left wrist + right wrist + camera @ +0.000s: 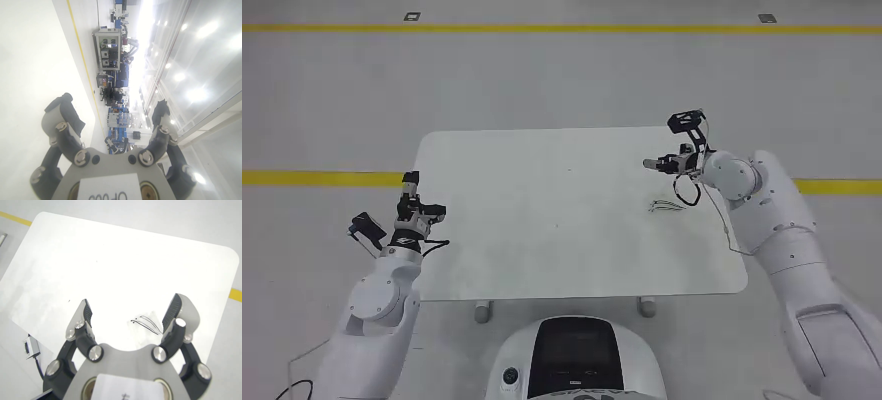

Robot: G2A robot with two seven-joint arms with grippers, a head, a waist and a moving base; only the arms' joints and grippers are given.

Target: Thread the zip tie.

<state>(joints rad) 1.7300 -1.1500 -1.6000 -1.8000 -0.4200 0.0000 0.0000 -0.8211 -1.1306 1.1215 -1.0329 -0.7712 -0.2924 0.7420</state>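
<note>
Right wrist view: right claw (130, 297) spread, ribbed pads (171, 311); thin black zip ties (147, 323) on white table (113, 256); left claw (113, 99) spread.

I see bare table (542, 230) on every side of the zip ties (146, 323); my right gripper (130, 297) hangs near them, spread wide.

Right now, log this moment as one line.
zip ties: loose on table | right claw: open, near them | left claw: open, empty
</note>
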